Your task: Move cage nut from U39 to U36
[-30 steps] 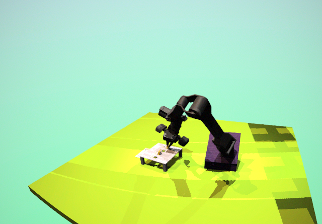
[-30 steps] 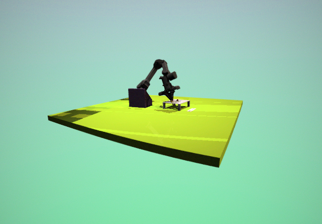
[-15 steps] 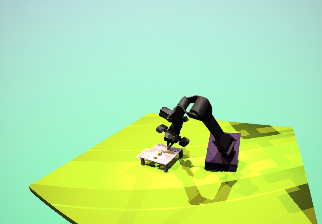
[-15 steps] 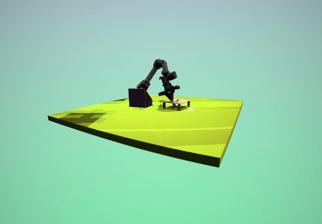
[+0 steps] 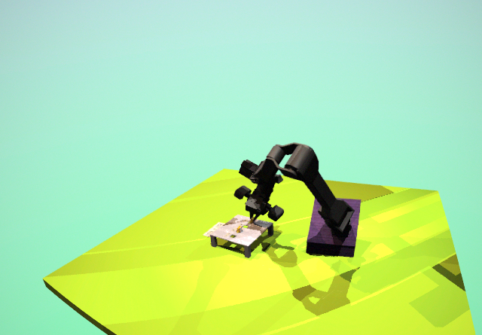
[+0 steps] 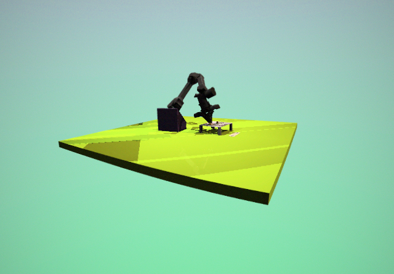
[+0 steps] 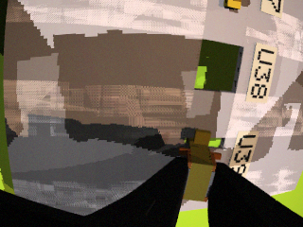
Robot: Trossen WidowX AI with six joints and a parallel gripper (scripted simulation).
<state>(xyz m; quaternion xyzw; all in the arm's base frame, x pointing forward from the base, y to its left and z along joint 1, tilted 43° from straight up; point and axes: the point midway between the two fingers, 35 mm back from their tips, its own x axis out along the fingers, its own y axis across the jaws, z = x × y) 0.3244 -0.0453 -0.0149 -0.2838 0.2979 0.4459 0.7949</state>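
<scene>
Brass nut (image 7: pixel 199 177) in tool (image 5: pixel 251 218) (image 6: pixel 210 122) (image 7: pixel 197 170); U39 label (image 7: pixel 242 153) partly cut off.

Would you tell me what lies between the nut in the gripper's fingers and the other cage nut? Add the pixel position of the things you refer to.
In the wrist view, an open square hole (image 7: pixel 219 71) lies between the held nut (image 7: pixel 201 158) and the other nut (image 7: pixel 232 4).

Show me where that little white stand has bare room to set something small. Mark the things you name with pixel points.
In the wrist view, the white stand (image 5: pixel 248 239) (image 6: pixel 225 124) (image 7: pixel 118 61) has a broad, partly shadowed bare patch left of the U38 hole (image 5: pixel 245 226) (image 7: pixel 222 68). It's crowded around U39, where the tool (image 5: pixel 253 219) (image 6: pixel 210 122) (image 7: pixel 197 170) grips a nut (image 5: pixel 251 221) (image 6: pixel 210 124) (image 7: pixel 197 182), and at the other nut (image 5: pixel 239 229) (image 6: pixel 217 122) (image 7: pixel 232 5).
</scene>
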